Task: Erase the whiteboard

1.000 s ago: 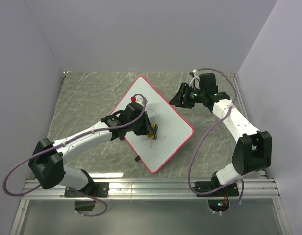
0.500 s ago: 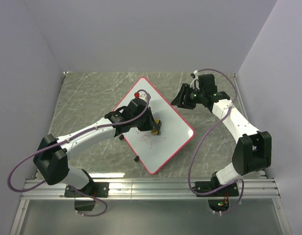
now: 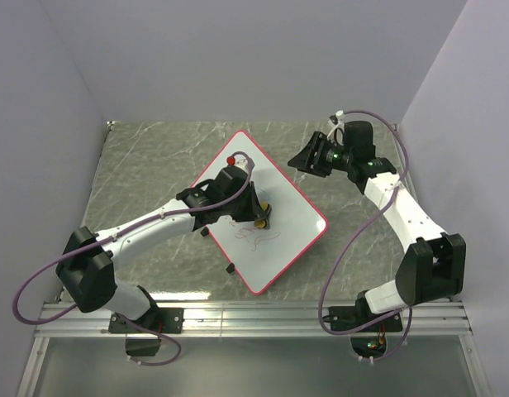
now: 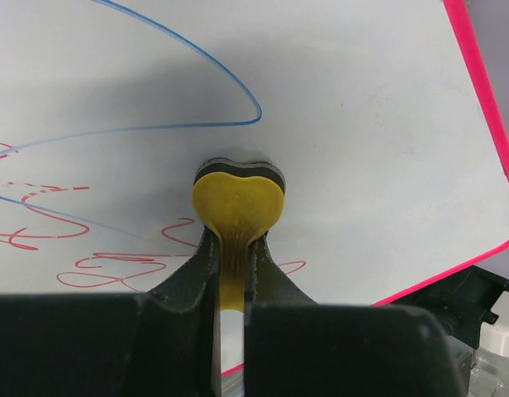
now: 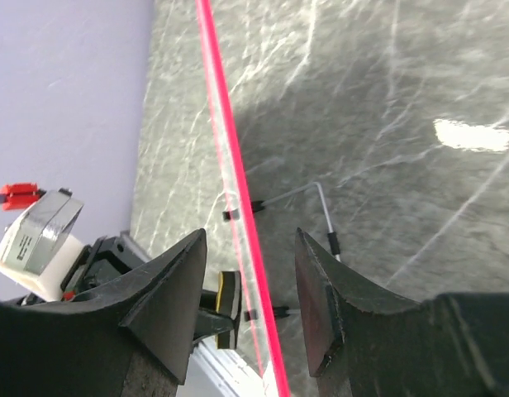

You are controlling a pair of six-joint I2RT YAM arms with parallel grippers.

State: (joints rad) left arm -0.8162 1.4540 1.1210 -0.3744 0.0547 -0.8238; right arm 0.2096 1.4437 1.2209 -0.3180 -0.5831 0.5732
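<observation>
**Two arms at the board: left one pinching the eraser, right one spread**

The large flat white rectangular whiteboard with a thin red-pink rim [image 3: 286,211] lies corner-on at the middle of the grey marbled table [image 3: 147,165]. The left gripper [image 3: 256,212] pinches the small yellow-and-black eraser [image 4: 238,201] by its yellow tab, with the pad facing the board. A blue pen line [image 4: 197,124] curves above it, and red scribbles [image 4: 114,269] lie beside and below. A second ago the eraser sat lower on the board, over those scribbles. Since half a second ago it has kept its place. The right gripper [image 3: 308,159] has risen a little near the board's upper right edge. Its fingers [image 5: 184,273] are spread, and the rim [image 5: 230,149] shows between them in the wrist view.
</observation>
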